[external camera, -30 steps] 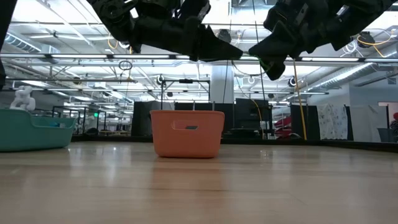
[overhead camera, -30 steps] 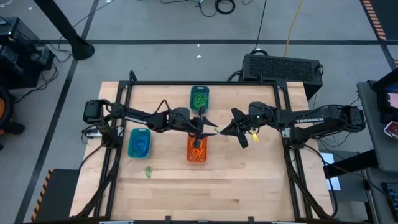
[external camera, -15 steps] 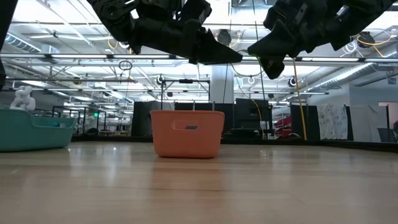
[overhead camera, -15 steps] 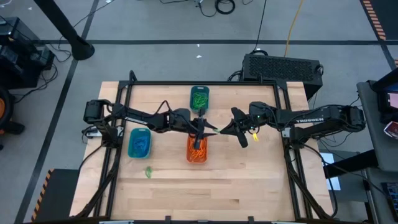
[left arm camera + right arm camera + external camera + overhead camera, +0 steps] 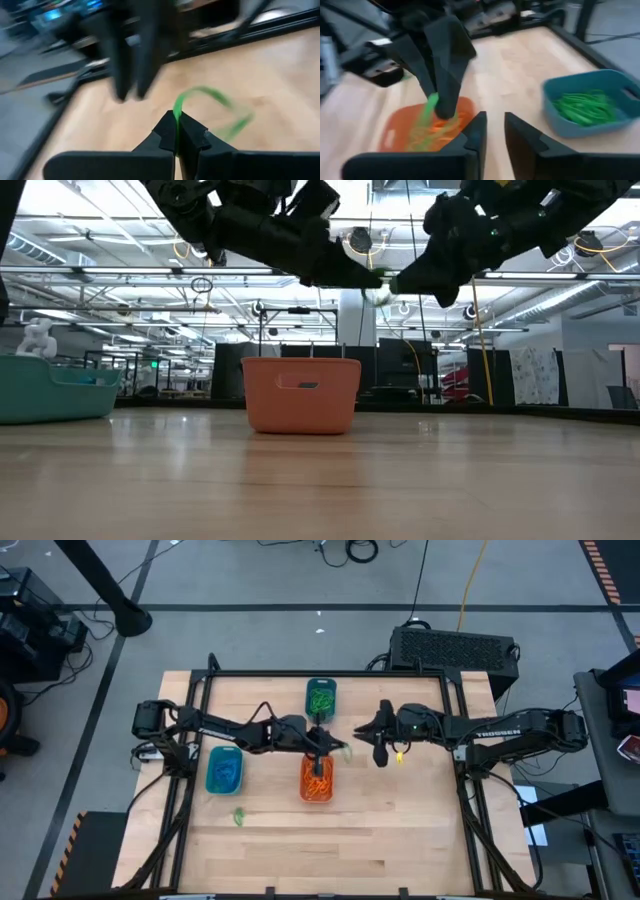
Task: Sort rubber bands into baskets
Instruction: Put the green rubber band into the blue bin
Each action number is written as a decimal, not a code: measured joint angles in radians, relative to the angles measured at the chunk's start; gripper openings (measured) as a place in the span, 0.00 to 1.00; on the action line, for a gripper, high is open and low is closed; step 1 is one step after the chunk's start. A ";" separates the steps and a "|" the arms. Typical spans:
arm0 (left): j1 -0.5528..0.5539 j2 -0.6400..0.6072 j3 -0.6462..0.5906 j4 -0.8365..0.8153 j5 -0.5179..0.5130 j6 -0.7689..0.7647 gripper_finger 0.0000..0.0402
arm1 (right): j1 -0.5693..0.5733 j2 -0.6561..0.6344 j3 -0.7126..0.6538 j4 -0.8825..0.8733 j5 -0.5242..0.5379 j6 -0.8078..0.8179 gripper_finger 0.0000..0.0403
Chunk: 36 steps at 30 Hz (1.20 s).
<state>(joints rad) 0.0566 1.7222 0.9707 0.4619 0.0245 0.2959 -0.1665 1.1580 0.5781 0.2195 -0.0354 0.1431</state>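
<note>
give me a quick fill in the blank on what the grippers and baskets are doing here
1. The left gripper is shut on a ____ rubber band.
2. The right gripper has its fingers ____.
3. The dark teal basket holds ____ rubber bands.
4. The left gripper hangs above the ____ basket.

Missing words: green; open; green; orange

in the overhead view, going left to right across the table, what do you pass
blue basket → loose green rubber band → left hand, shut on a green band, over the orange basket → right hand. The teal basket of green bands sits behind the orange one, so it has no clear place.
</note>
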 joint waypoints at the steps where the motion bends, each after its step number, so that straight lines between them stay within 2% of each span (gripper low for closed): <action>1: 0.004 -0.004 0.001 -0.012 -0.048 -0.003 0.01 | 0.000 0.000 0.000 -0.008 0.025 -0.003 0.18; 5: 0.043 -0.007 0.001 -0.065 -0.262 -0.053 0.01 | -0.002 0.000 0.000 -0.043 0.130 -0.022 0.28; 9: 0.125 -0.007 0.001 -0.134 -0.333 -0.069 0.01 | -0.014 0.000 0.000 -0.054 0.141 -0.028 0.35; 14: 0.258 -0.007 0.001 -0.170 -0.312 -0.161 0.00 | -0.018 0.000 0.000 -0.054 0.141 -0.028 0.40; 19: 0.338 -0.006 0.001 -0.178 -0.253 -0.189 0.00 | -0.018 0.000 0.000 -0.054 0.140 -0.029 0.41; 28: 0.368 0.077 0.001 -0.198 -0.217 -0.259 0.02 | -0.018 0.000 0.000 -0.051 0.140 -0.042 0.41; 36: 0.367 0.079 0.001 -0.196 -0.216 -0.258 0.14 | -0.018 0.000 0.000 -0.052 0.139 -0.051 0.41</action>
<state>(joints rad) 0.4238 1.8008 0.9714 0.2663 -0.1911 0.0383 -0.1841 1.1576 0.5785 0.1673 0.1036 0.0925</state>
